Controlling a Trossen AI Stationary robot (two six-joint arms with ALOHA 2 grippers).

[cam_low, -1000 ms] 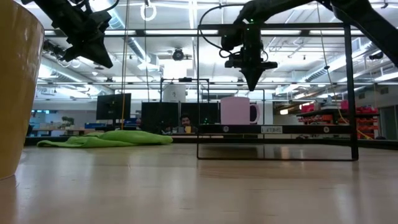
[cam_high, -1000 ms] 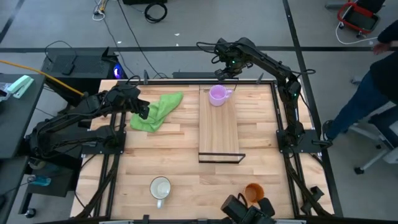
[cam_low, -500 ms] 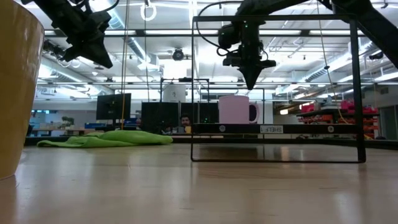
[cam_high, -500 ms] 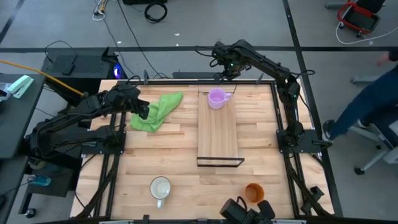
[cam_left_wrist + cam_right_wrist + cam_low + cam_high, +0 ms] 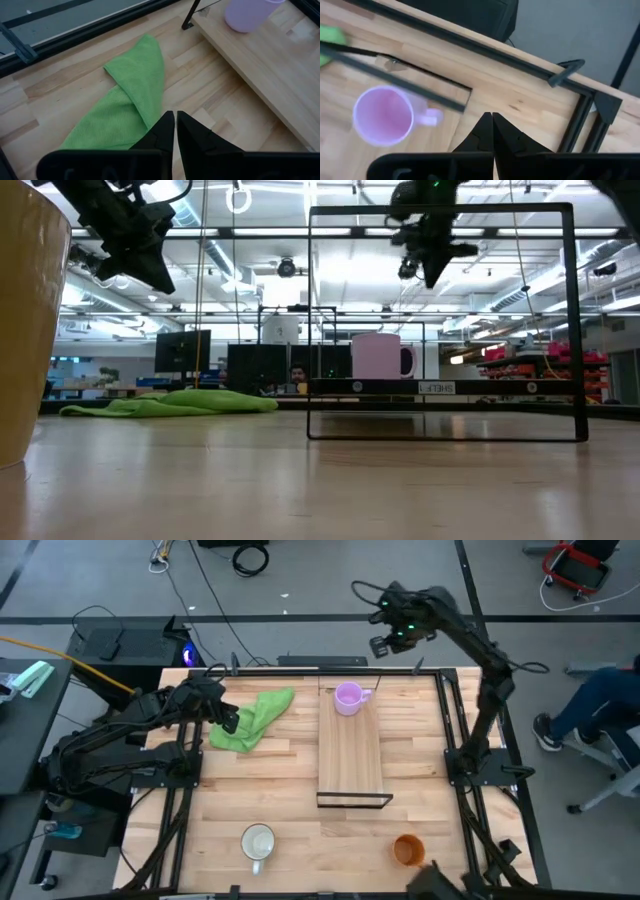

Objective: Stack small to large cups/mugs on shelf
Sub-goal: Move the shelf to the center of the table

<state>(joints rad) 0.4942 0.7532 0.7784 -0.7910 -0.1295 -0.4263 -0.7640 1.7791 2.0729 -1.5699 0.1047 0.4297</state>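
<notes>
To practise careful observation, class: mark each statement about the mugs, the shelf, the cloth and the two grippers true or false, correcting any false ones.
1. The light purple handled mug stands on the long light-wood shelf. True.
2. The orange mug is stacked inside the purple one. False: it sits alone on the tabletop near the front edge.
3. The right gripper grips the purple mug. False: it is shut on nothing, raised beyond the table's far edge.
4. The left gripper is shut above the crumpled green cloth. True.
5. The white mug is on the shelf. False: it is on the tabletop.

Orange mug [image 5: 25, 330] cut off in low view
</notes>
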